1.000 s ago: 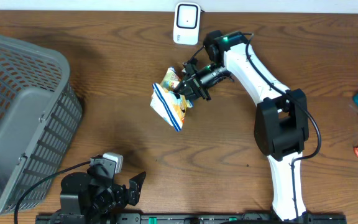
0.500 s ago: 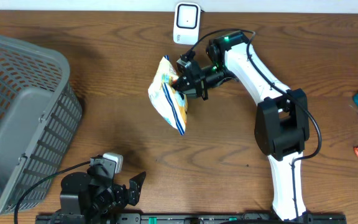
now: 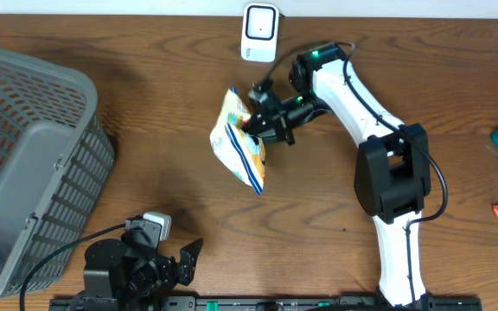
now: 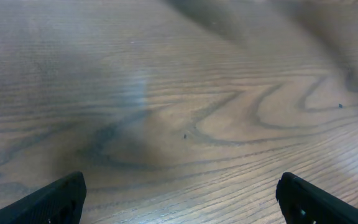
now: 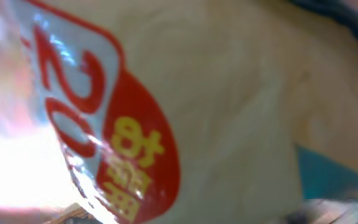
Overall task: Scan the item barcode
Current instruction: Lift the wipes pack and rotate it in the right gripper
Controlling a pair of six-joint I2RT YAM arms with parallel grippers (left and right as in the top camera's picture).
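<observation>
Overhead, the crinkly white, yellow and blue snack bag (image 3: 239,138) is held tilted over the brown wooden counter (image 3: 318,225), toward the middle of its far edge. The right gripper (image 3: 258,121) pinches the bag's upper right side, jaws clamped tight on it. Seen from the right wrist, the bag's pale face and a red oval label fill the frame. A white barcode scanner (image 3: 259,32) sits at the far edge, near the bag. By the near edge the left gripper (image 3: 184,259) is spread wide and holds nothing. A grey plastic basket (image 3: 24,155) sits at the left edge.
</observation>
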